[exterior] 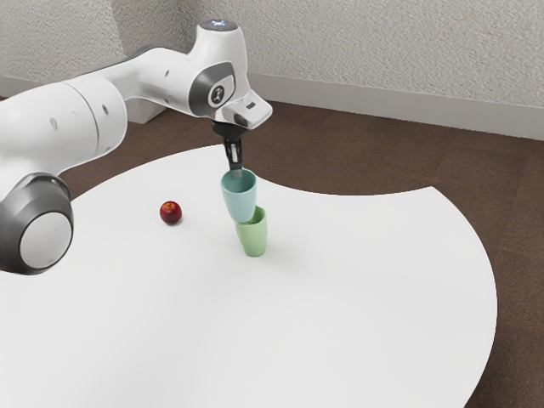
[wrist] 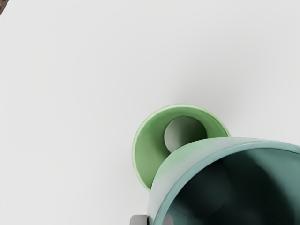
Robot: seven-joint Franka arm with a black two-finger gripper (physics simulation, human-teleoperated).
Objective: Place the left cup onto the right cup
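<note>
End effector (exterior: 236, 165) holds one teal cup (exterior: 240, 197) above one green cup (exterior: 253, 233).

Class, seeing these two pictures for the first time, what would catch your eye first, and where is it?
A black two-finger gripper on a white arm pinches the rim of a pale teal cup, holding it over a light green cup on the white table, off-centre over its mouth in the wrist view. A small red apple sits apart, toward the exterior view's left of the cups.
</note>
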